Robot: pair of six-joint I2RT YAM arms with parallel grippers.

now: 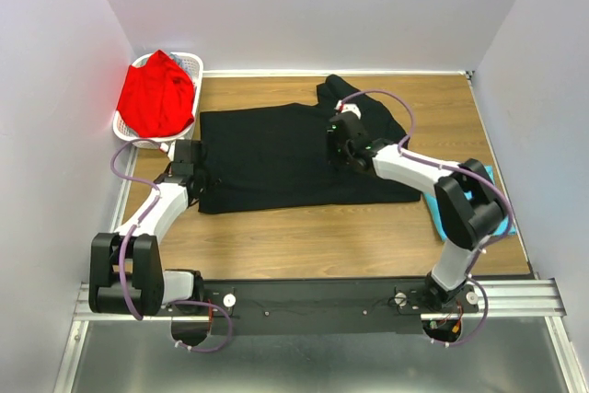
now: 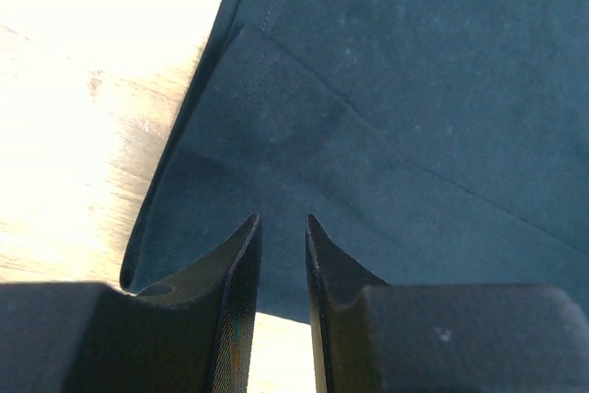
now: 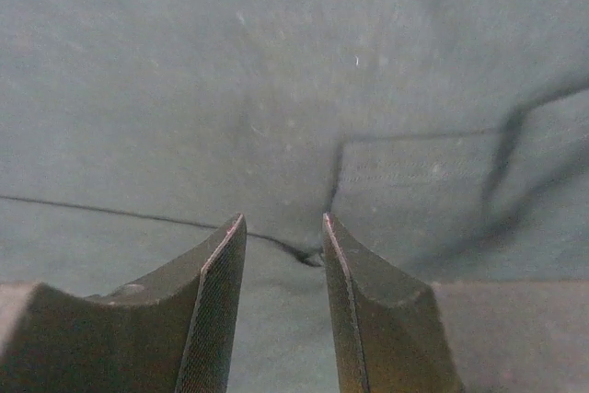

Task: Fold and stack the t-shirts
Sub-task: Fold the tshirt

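Top view: black shirt (image 1: 276, 158) lies spread flat mid-table (image 1: 322, 246), one sleeve bunched at the far right. Red shirt (image 1: 156, 94) is heaped in the basket (image 1: 195, 63) at the far left. Turquoise shirt (image 1: 498, 220) lies at the right edge, mostly hidden by the right arm. Left gripper (image 1: 191, 172) is at the black shirt's left edge, right gripper (image 1: 348, 140) over its right part.

Left wrist view: jaws a narrow gap apart with nothing between them, poised over the near-left corner, where a hem is folded over.

Right wrist view: jaws part open, straddling a crease edge in the black cloth.

Judgement: a side fold is being set up. Each gripper should pinch only the top layer at the edge, both should lift evenly, and the cloth should be kept taut to avoid wrinkles.
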